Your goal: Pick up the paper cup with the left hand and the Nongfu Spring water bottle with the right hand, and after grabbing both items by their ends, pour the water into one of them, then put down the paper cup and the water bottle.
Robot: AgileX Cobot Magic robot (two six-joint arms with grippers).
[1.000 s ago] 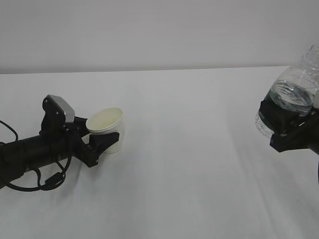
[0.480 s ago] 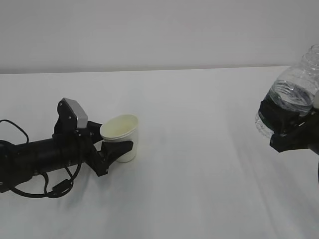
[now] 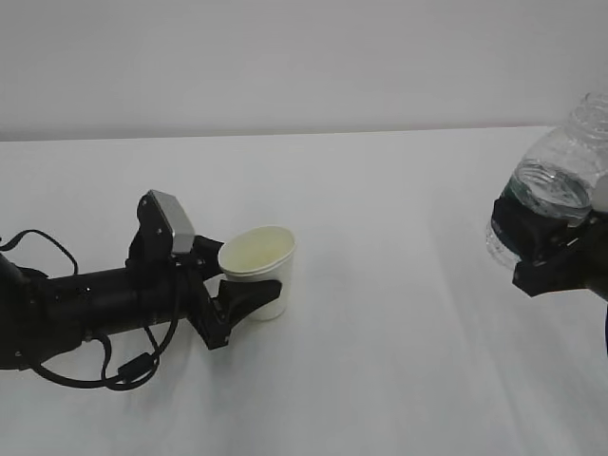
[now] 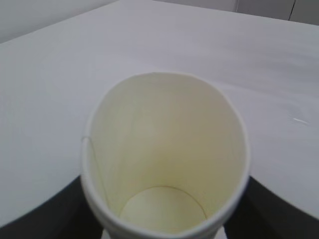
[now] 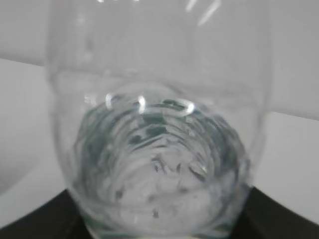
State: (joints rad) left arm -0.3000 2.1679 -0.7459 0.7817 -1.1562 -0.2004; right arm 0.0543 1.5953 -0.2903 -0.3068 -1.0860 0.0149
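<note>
While the paper cup sits tilted near the middle of the white table, clamped at its lower part by the left hand, the Nongfu Spring water bottle hangs well to the cup's right, gripped low by the right hand.

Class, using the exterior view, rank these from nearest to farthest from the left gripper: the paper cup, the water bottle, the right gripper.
1. Paper cup: held in the left gripper, left of centre.
2 and 3. Right gripper and water bottle: far right, clamped together, too close to rank.
</note>
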